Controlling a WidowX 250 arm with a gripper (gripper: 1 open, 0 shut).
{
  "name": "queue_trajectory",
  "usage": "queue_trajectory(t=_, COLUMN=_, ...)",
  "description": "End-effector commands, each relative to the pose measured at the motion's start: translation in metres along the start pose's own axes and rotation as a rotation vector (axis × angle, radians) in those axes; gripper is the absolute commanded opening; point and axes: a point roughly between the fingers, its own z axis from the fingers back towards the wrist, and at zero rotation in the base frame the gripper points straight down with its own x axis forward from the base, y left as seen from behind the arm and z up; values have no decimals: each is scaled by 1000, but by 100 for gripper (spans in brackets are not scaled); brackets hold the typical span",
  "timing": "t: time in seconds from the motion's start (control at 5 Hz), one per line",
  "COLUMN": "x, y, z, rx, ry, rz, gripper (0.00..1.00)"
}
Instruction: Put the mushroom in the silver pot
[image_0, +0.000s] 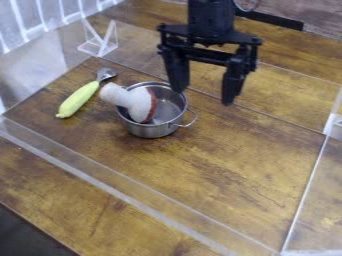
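The mushroom (123, 95) has a plump white stem and a reddish-brown cap; it leans on the left rim of the silver pot (155, 117), cap inside the pot and stem pointing out to the upper left. My gripper (203, 94) hangs above and to the right of the pot, pointing straight down. Its black fingers (231, 83) stand wide apart and hold nothing. It touches neither the pot nor the mushroom.
A long yellow-green corn-like object (78, 99) lies left of the pot. A clear plastic barrier (160, 205) runs along the table's front, with clear walls at the right and back. A small clear stand (96, 40) sits at the back left.
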Motion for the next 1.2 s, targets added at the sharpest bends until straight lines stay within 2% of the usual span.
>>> queue_trajectory(t=0.0, x=10, y=-16, z=17, rx=-11, ry=-88, rz=-9, gripper=100)
queue_trajectory(t=0.2, x=14, y=-15, z=15, rx=-7, ry=-110, rz=-26, gripper=100)
queue_trajectory(t=0.6, x=9, y=-8, z=15, rx=8, ry=-98, rz=-50, gripper=100)
queue_trajectory(t=0.8, x=6, y=-5, z=7, rx=13, ry=-92, rz=-65, gripper=100)
queue_trajectory(t=1.0, x=5, y=-2, z=5, rx=12, ry=-98, rz=-77, gripper=100)
